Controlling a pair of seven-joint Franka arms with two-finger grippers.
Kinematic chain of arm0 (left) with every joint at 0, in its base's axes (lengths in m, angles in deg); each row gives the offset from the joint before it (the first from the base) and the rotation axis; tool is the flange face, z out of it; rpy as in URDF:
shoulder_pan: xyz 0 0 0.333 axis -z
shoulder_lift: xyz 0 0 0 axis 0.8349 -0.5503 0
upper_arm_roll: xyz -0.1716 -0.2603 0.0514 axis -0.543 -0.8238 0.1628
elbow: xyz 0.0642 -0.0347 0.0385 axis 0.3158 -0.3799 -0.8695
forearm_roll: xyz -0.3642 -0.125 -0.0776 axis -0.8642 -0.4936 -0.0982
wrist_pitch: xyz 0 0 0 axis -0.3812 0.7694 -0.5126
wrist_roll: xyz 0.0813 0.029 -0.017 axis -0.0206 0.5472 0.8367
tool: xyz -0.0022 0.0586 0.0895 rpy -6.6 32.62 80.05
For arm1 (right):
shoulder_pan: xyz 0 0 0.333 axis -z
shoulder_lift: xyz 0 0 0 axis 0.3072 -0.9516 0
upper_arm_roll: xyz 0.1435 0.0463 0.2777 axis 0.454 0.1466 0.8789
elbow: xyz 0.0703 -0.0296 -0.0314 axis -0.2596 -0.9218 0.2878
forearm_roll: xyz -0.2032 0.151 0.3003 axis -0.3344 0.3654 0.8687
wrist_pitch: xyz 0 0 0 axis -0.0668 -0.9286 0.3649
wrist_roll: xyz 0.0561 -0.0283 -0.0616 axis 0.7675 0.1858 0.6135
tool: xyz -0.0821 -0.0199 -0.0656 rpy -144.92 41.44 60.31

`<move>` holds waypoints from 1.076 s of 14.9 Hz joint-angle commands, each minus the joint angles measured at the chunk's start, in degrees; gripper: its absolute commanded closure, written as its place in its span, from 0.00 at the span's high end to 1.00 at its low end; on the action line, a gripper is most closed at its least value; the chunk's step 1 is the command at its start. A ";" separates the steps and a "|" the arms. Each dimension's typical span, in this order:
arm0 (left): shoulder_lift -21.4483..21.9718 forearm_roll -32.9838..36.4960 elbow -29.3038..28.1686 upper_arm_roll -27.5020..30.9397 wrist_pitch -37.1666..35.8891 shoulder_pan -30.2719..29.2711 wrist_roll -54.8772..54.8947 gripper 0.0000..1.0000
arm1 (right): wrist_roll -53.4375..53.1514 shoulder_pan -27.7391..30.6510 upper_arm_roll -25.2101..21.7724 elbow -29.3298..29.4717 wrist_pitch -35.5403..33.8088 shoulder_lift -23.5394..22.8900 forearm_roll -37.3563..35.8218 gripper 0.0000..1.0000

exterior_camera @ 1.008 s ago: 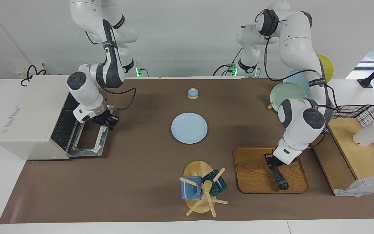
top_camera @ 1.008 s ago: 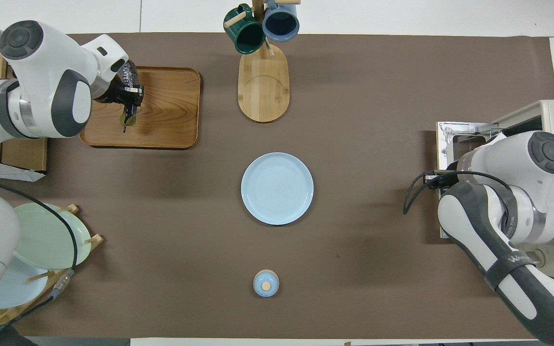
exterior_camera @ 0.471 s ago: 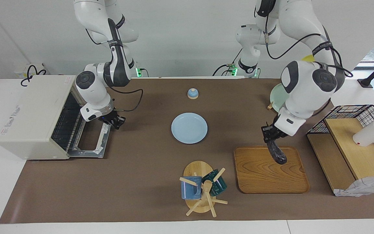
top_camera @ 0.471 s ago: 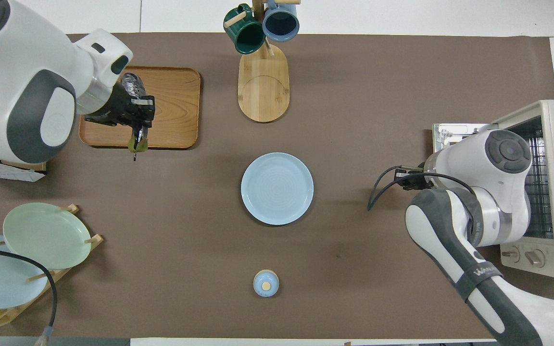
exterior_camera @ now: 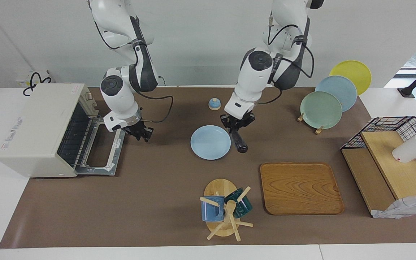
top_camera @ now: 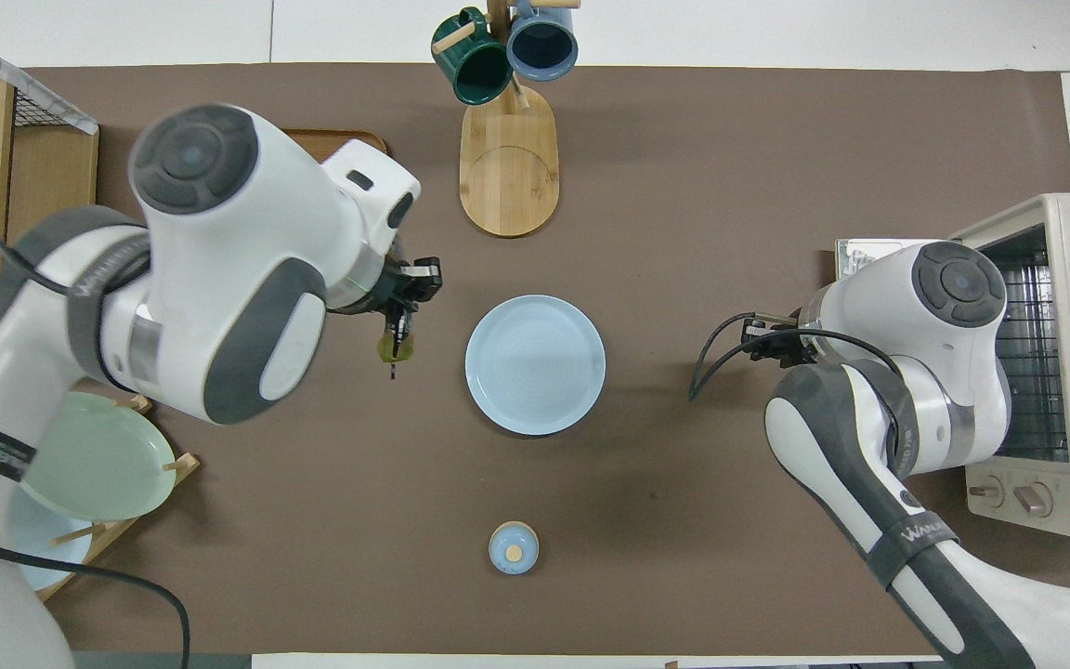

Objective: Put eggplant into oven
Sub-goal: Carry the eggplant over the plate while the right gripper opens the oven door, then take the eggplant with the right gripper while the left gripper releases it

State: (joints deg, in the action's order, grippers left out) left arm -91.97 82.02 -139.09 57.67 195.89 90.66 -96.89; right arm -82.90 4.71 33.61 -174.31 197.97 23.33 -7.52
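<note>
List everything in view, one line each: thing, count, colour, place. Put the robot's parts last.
eggplant: 1, dark purple, held in the air beside the light blue plate.
oven: 1, off-white, door open, at the right arm's end.
plate: 1, light blue, at the table's middle.
bell: 1, blue, nearer to the robots than the plate.
tray: 1, wooden, toward the left arm's end.
mug rack: 1, wooden, holding a blue mug and a green mug.
plate rack: 1, holding green, blue and yellow plates.
wire basket: 1, black, at the left arm's end.
left gripper: shut on the eggplant.
right gripper: over the mat by the oven door.
</note>
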 commanded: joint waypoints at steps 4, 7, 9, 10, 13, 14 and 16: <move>-7.38 -0.68 -2.79 1.39 12.38 6.73 -5.13 0.00 | 1.48 -0.18 0.16 0.59 -0.48 -0.37 0.34 0.63; -7.39 -0.50 -2.61 1.39 11.77 6.65 -4.78 0.00 | 1.56 -0.18 0.16 0.68 -0.57 -0.37 0.34 0.72; -7.12 -0.24 -2.52 1.48 11.33 6.38 -4.52 0.97 | 1.65 -0.18 0.16 0.68 -0.57 -0.37 0.34 0.71; -6.51 -0.24 -2.44 1.48 10.37 6.03 -4.43 1.00 | 1.65 -0.26 0.16 0.76 -0.57 -0.37 0.34 0.71; -2.91 -0.24 -0.25 1.65 3.27 1.05 0.38 1.00 | 1.74 -1.57 0.25 1.64 -1.00 -0.37 0.17 0.71; -2.29 -0.24 1.24 1.65 0.63 -0.81 1.97 1.00 | 1.74 -3.50 0.16 2.69 -1.61 -0.63 0.17 0.71; -1.41 -0.24 3.70 1.65 -3.85 -4.32 3.56 1.00 | 1.22 -7.28 0.16 5.50 -2.15 -1.69 0.17 0.70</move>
State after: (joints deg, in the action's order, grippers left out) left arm -95.25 82.02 -137.31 59.62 197.11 89.99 -96.09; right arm -82.18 0.86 33.84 -172.58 197.76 23.18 -7.53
